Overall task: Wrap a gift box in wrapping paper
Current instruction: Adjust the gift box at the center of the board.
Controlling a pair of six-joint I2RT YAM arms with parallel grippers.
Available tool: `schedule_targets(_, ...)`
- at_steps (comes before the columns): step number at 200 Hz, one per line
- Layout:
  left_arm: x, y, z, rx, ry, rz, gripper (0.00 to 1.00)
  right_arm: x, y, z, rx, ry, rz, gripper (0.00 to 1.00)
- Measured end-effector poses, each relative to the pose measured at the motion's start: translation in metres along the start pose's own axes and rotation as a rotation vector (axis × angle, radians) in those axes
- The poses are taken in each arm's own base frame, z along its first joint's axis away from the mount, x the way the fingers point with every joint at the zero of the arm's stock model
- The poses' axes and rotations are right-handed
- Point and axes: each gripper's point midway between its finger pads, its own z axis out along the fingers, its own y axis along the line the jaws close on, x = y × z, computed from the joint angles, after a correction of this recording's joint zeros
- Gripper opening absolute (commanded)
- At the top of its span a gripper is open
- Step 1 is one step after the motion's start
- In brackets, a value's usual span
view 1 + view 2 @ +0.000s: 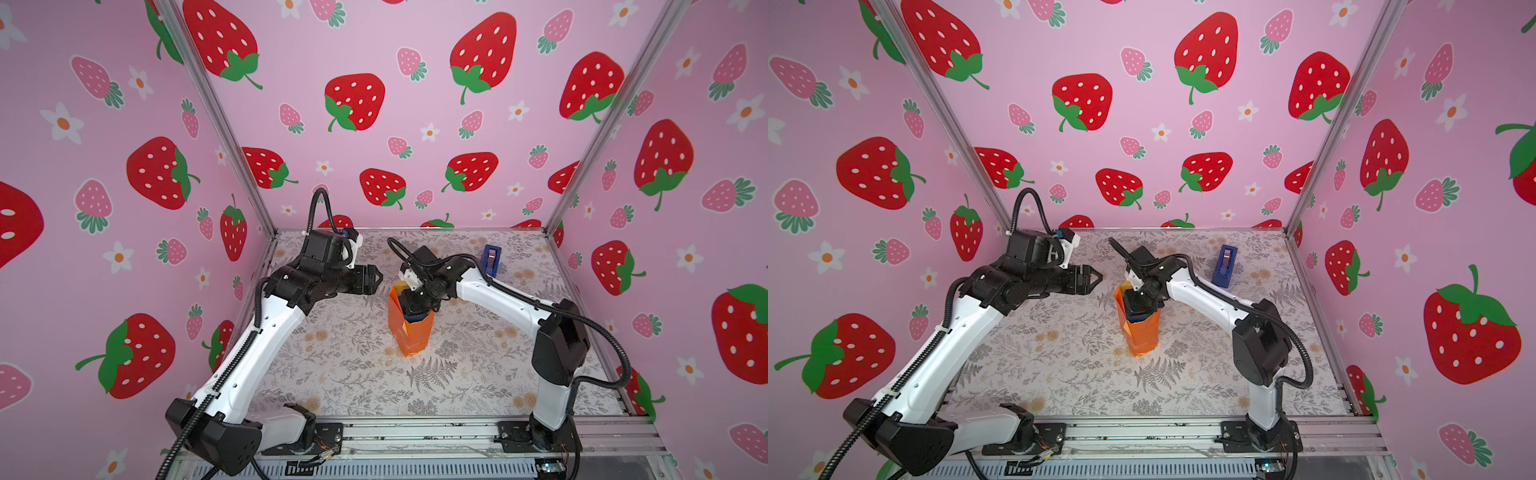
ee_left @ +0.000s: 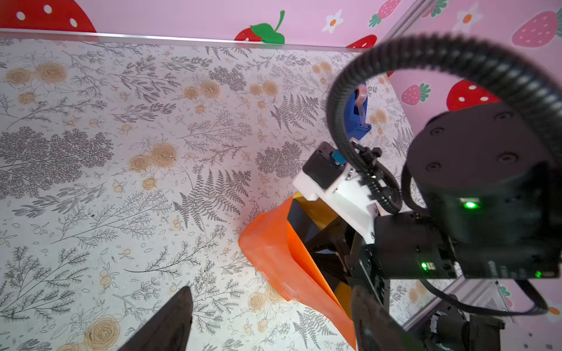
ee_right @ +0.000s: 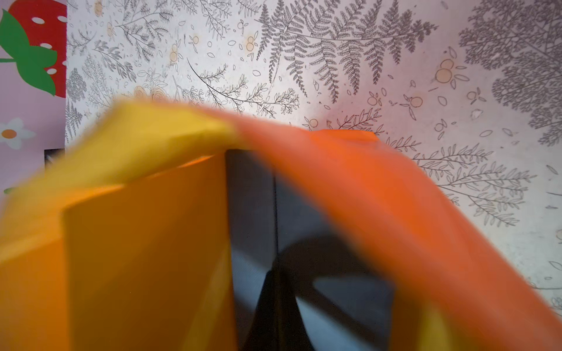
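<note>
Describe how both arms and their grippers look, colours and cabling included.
Left arm and right arm match: white link shells, black joint housings, black ribbed cable conduit looping outside. Left gripper and right gripper are black, with tapered fingers. Wrist camera mounts are white. Green indicator lights glow on the right arm.

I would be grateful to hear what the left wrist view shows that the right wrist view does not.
Only the left wrist view: the blue tape dispenser and the open left gripper. Only the right wrist view: the lid seam of the gift box, close up. Both: the orange wrapping paper and the floral table.
</note>
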Motion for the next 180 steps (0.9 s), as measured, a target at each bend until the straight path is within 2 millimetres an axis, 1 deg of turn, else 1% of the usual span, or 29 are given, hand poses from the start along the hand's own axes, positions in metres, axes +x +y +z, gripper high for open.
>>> schedule_targets(19,0.014,0.014,0.015,-0.01,0.046,-0.026,0.8,-0.001,0.002,0.0,-0.002,-0.012,-0.007,0.0)
schedule_targets(34,0.028,0.027,0.033,-0.018,0.101,-0.042,0.79,-0.003,0.003,-0.003,0.005,-0.016,-0.014,0.01)
schedule_targets(47,0.039,0.035,0.049,-0.017,0.151,-0.044,0.78,-0.005,0.004,-0.007,0.019,-0.016,-0.017,0.09)
schedule_targets(59,0.046,0.04,0.065,0.0,0.187,-0.037,0.78,-0.011,0.005,-0.011,0.032,-0.026,-0.022,0.12)
schedule_targets(76,0.052,0.039,0.084,0.047,0.215,-0.014,0.78,-0.022,0.012,-0.025,0.027,-0.064,-0.025,0.21)
schedule_targets(89,0.053,0.036,0.091,0.085,0.22,0.014,0.78,-0.031,0.018,-0.04,0.017,-0.108,-0.031,0.27)
schedule_targets(92,0.053,0.035,0.091,0.091,0.219,0.021,0.78,-0.032,0.018,-0.043,0.015,-0.116,-0.036,0.3)
schedule_targets(96,0.052,0.034,0.092,0.101,0.216,0.034,0.78,-0.033,0.019,-0.049,0.014,-0.131,-0.031,0.33)
schedule_targets(104,0.048,0.032,0.093,0.122,0.201,0.063,0.78,-0.034,0.02,-0.059,0.016,-0.151,-0.03,0.35)
schedule_targets(119,0.039,0.031,0.094,0.139,0.161,0.098,0.78,-0.033,0.021,-0.086,0.022,-0.216,-0.021,0.44)
schedule_targets(127,0.032,0.034,0.094,0.139,0.139,0.094,0.77,-0.03,0.018,-0.103,0.032,-0.254,-0.005,0.47)
schedule_targets(135,0.026,0.042,0.095,0.131,0.131,0.068,0.74,-0.026,0.014,-0.12,0.042,-0.301,0.01,0.49)
schedule_targets(151,0.0,0.061,0.101,0.132,0.115,0.0,0.7,-0.009,0.003,-0.147,0.057,-0.378,0.033,0.5)
schedule_targets(158,-0.011,0.067,0.107,0.135,0.114,-0.022,0.69,0.001,-0.004,-0.154,0.06,-0.402,0.045,0.51)
schedule_targets(166,-0.023,0.074,0.115,0.144,0.115,-0.042,0.69,0.012,-0.012,-0.158,0.062,-0.416,0.066,0.5)
schedule_targets(172,-0.028,0.078,0.123,0.157,0.122,-0.053,0.68,0.023,-0.02,-0.156,0.066,-0.415,0.086,0.49)
schedule_targets(180,-0.028,0.079,0.133,0.173,0.143,-0.067,0.67,0.035,-0.029,-0.149,0.073,-0.401,0.109,0.47)
